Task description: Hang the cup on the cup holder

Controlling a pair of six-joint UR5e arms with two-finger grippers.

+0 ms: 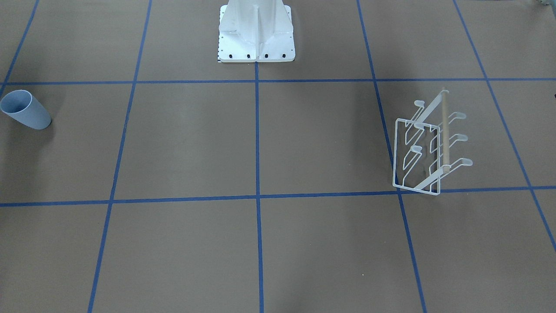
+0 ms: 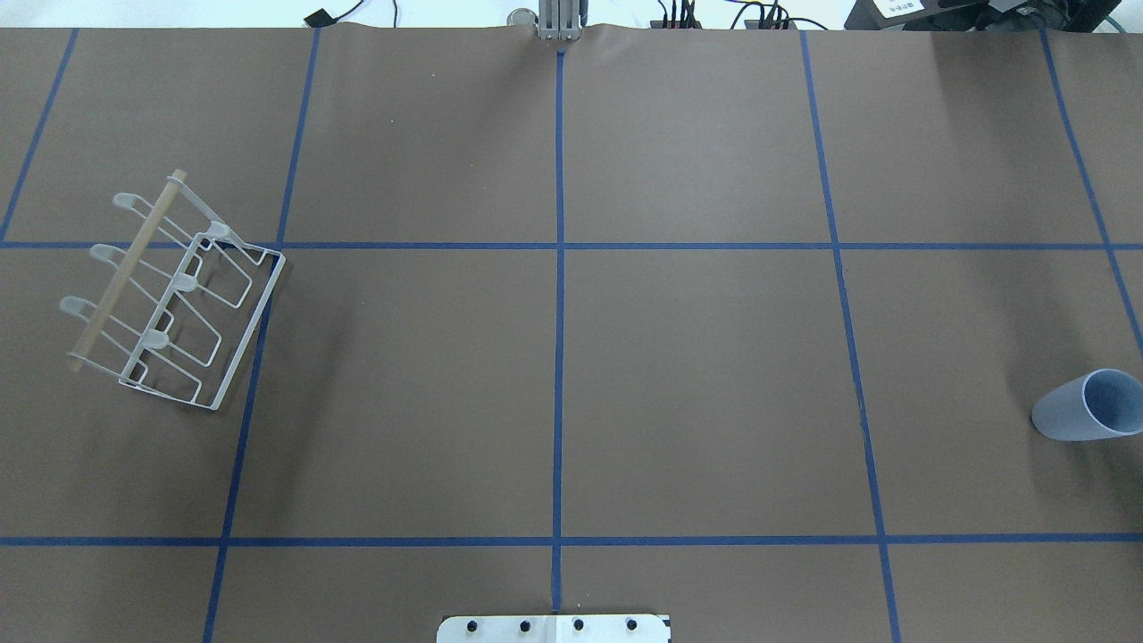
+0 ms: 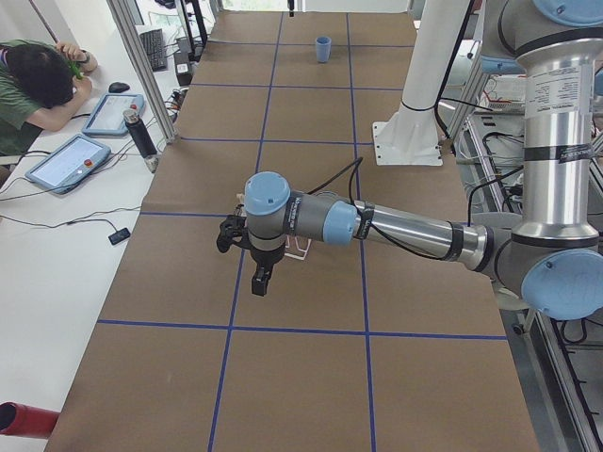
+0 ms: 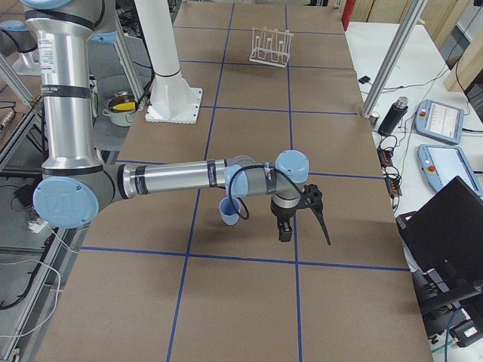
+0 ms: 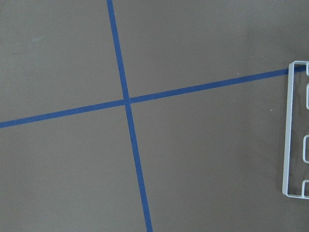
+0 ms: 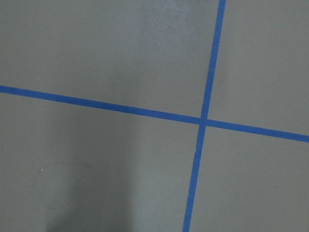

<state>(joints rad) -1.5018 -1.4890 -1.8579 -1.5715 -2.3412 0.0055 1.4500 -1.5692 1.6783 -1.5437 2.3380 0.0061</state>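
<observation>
The light-blue cup (image 1: 26, 109) stands upright, mouth up, near the table end on my right (image 2: 1085, 406). The white wire cup holder (image 1: 428, 143) with its wooden dowel stands near the other end (image 2: 170, 295); its frame edge shows in the left wrist view (image 5: 291, 130). My left gripper (image 3: 260, 281) hangs above the table beside the holder, which is mostly hidden behind the arm. My right gripper (image 4: 304, 232) hangs above the table just right of the cup (image 4: 230, 212). The grippers show only in the side views, so I cannot tell whether they are open or shut.
The white robot pedestal (image 1: 256, 34) stands at the table's middle back edge. Blue tape lines (image 2: 559, 295) grid the brown table. An operator (image 3: 33, 89), tablets (image 3: 71, 162) and a black cylinder (image 3: 139, 134) are along the far side.
</observation>
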